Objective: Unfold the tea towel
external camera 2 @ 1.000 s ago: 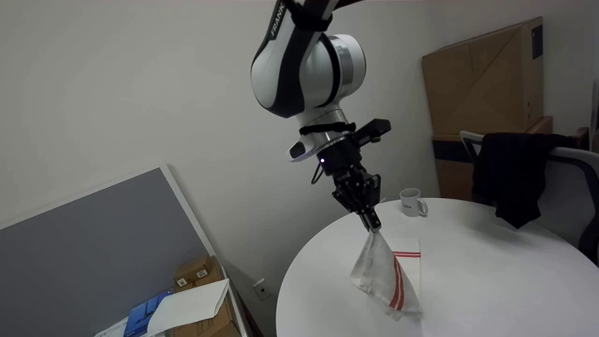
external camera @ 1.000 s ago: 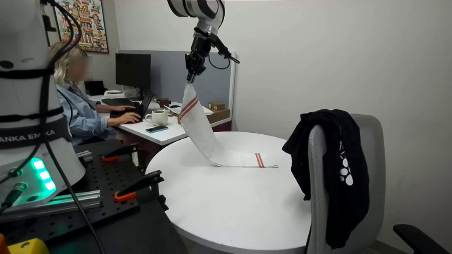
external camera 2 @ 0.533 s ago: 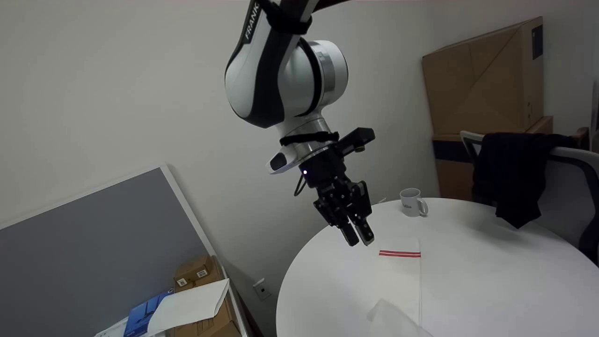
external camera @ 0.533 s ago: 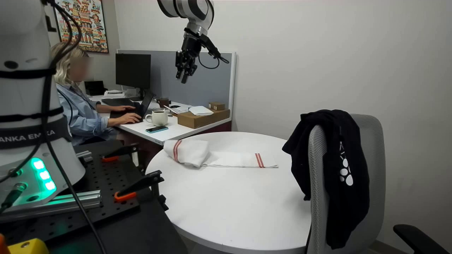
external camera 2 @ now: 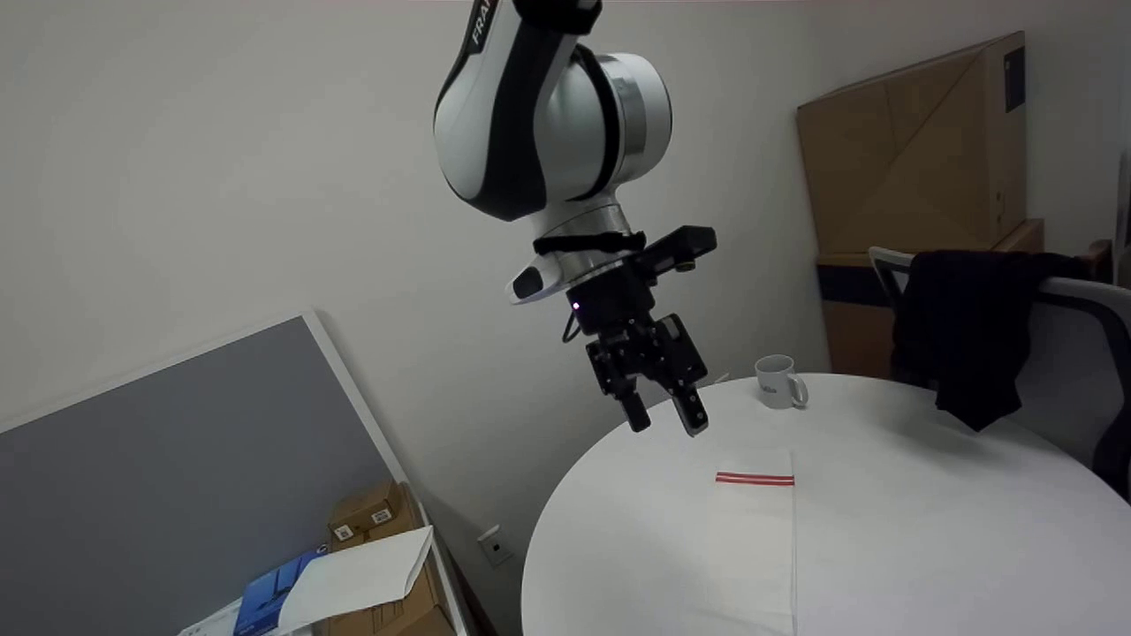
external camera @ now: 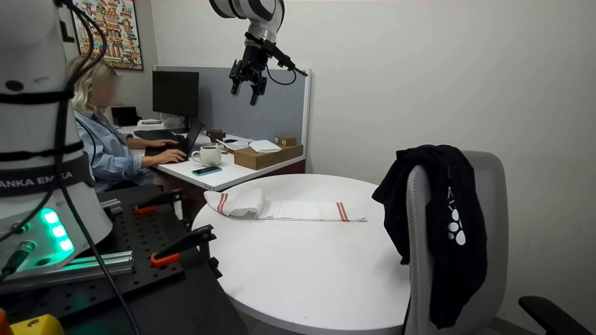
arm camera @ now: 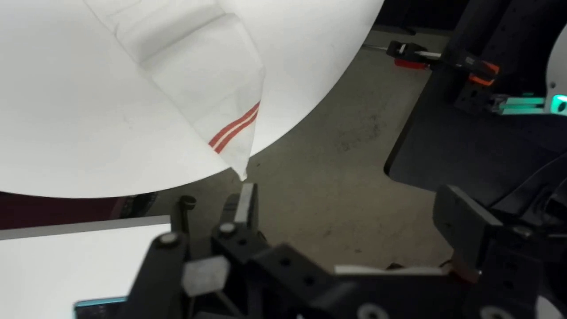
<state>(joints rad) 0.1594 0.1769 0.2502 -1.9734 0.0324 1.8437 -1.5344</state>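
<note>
The tea towel [external camera: 302,211], white with pairs of red stripes near its ends, lies on the round white table in a long folded strip. Its end [external camera: 242,203] nearer the robot base is slightly raised and rumpled. In the wrist view that end of the towel [arm camera: 203,79] narrows to a corner poking past the table edge. An exterior view shows only the flat far part of the towel [external camera 2: 755,539]; the rest is cut off below. My gripper [external camera: 244,98] hangs well above the towel, fingers wide apart, nothing between them. The wrist view shows the gripper [arm camera: 345,190] likewise.
On the round table [external camera: 298,270] stands a mug [external camera 2: 776,382]. A chair [external camera: 489,209] with a dark garment is beside it. Behind, a desk [external camera: 223,179] holds a mug, a phone and boxes; a person [external camera: 107,139] sits there. Clamps [external camera: 186,244] stick out by the robot base.
A second ago my gripper was shut on the towel's lifted end. It has opened and let go, shifting slightly toward the base. The freed end has dropped and spread to the table's edge.
</note>
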